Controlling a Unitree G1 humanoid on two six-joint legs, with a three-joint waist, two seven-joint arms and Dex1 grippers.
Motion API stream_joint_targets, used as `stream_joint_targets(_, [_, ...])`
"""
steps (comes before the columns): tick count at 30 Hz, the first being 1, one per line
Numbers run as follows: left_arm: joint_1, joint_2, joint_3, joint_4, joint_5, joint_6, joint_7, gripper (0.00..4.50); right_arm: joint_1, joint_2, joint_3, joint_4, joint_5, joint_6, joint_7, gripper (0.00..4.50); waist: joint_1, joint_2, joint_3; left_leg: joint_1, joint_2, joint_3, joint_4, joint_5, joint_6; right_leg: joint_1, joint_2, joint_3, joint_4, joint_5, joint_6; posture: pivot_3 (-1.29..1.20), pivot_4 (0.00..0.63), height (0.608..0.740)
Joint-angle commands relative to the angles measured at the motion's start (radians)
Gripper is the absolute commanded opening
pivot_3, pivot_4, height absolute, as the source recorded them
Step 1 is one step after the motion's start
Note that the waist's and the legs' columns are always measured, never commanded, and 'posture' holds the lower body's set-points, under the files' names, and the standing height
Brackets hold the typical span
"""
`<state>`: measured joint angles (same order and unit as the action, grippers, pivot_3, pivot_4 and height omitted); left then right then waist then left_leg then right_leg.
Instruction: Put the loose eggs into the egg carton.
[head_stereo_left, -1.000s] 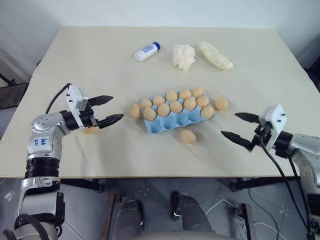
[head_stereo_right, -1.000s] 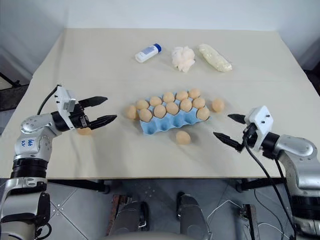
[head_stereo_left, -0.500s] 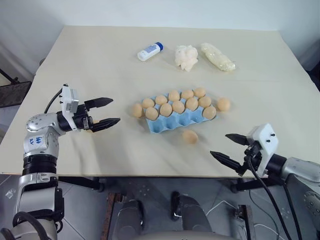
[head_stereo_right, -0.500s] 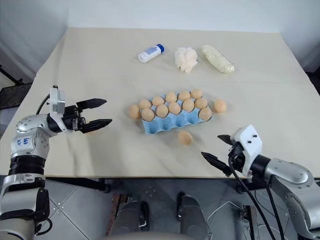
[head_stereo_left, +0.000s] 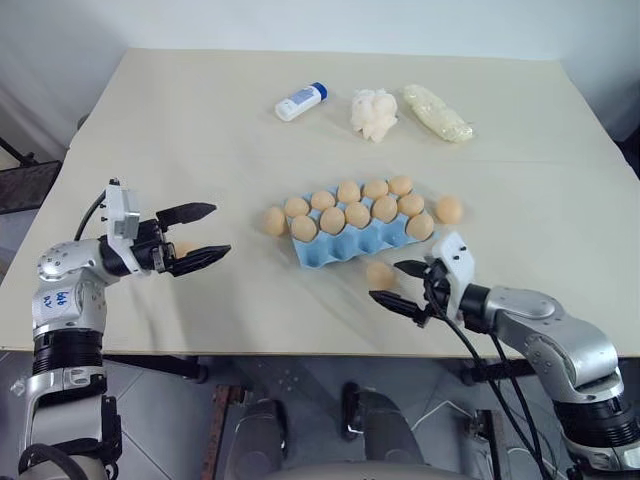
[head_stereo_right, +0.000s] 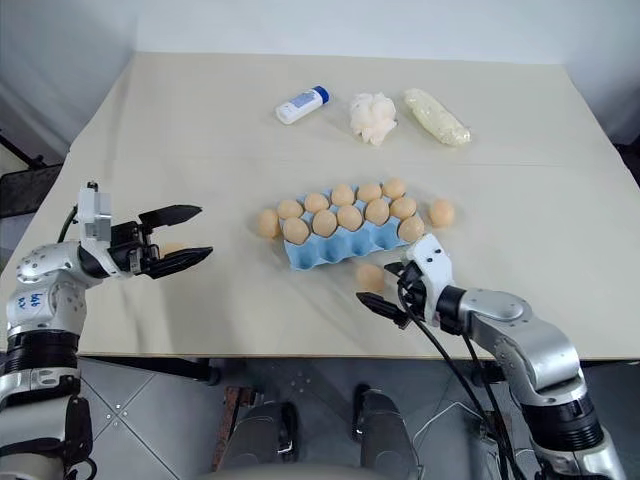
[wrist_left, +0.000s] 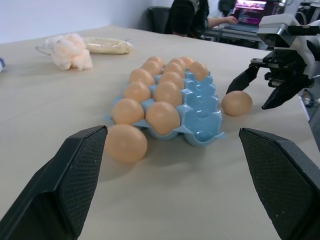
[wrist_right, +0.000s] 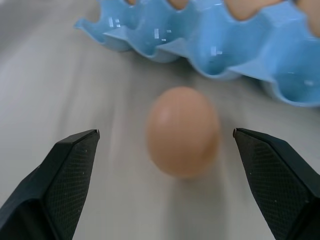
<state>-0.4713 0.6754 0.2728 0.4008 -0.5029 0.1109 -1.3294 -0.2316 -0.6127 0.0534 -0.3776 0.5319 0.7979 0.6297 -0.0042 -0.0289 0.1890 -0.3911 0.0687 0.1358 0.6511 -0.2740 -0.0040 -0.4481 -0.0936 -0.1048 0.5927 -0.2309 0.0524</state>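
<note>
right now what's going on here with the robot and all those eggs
A two-armed robot is filling a light blue egg carton on a table. Eleven eggs sit in its cups, with several cups on the near side empty. The right gripper, open, is lined up on a loose egg lying just in front of the carton, not yet gripping it. The left gripper hangs open off to the side, holding nothing. Two more loose eggs lie at the carton's ends, one on the left and one on the right.
</note>
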Motion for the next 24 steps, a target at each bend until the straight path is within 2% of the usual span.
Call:
stream_joint_targets(1, [0.036,0.025,0.050,-0.073,-0.037,0.013,0.025,4.49,-0.046,0.019,0.041,0.039,-0.034,-0.037,0.020,4.50,-0.001,0.000,0.000,0.000,0.000,0.000,0.000,0.000,0.000,0.000,0.000,0.001,0.000,0.000,0.000,0.00,0.150,0.740])
stream_joint_targets(5, [0.057,0.021,0.058,-0.105,-0.042,0.019,0.041,4.49,-0.076,0.038,0.067,0.060,-0.061,-0.033,0.017,4.50,0.001,0.000,0.000,0.000,0.000,0.000,0.000,0.000,0.000,0.000,0.000,0.000,0.001,0.000,0.000,0.00,0.150,0.740])
stream_joint_targets(9, [0.069,0.019,0.066,-0.122,-0.049,0.023,0.053,4.50,-0.076,0.041,0.041,0.024,-0.048,-0.007,0.010,3.27,0.003,0.000,0.000,0.000,0.000,0.000,0.000,0.000,0.000,0.000,-0.001,0.000,0.000,0.000,0.000,0.00,0.150,0.740])
stream_joint_targets(12, [0.074,0.020,0.070,-0.127,-0.051,0.022,0.058,4.50,-0.072,0.029,0.009,-0.011,-0.035,0.007,0.004,2.14,0.002,0.000,0.000,0.000,0.000,0.001,0.000,-0.001,0.000,0.000,-0.001,0.000,0.000,0.000,0.000,0.00,0.150,0.740])
stream_joint_targets(14, [0.075,0.020,0.071,-0.129,-0.053,0.022,0.062,4.50,-0.069,0.018,-0.018,-0.051,-0.019,0.027,0.002,1.66,0.001,0.000,0.000,0.000,0.000,0.001,0.000,-0.001,0.000,0.000,0.000,0.000,0.000,0.000,0.000,0.00,0.150,0.740])
stream_joint_targets(19, [0.067,0.020,0.069,-0.124,-0.058,0.020,0.062,4.50,-0.126,-0.006,-0.101,-0.104,0.019,0.052,0.000,1.59,0.000,0.000,0.000,0.000,0.001,0.001,0.000,-0.001,0.000,-0.001,0.000,0.000,0.000,0.000,0.000,0.00,0.150,0.740])
stream_joint_targets(24, [0.056,0.012,0.062,-0.120,-0.059,0.016,0.063,4.50,-0.263,0.023,-0.072,0.069,-0.057,-0.019,-0.023,1.57,0.000,0.000,0.000,0.001,0.002,0.002,0.000,-0.001,0.000,0.000,0.000,0.001,0.000,0.000,0.000,0.00,0.150,0.740])
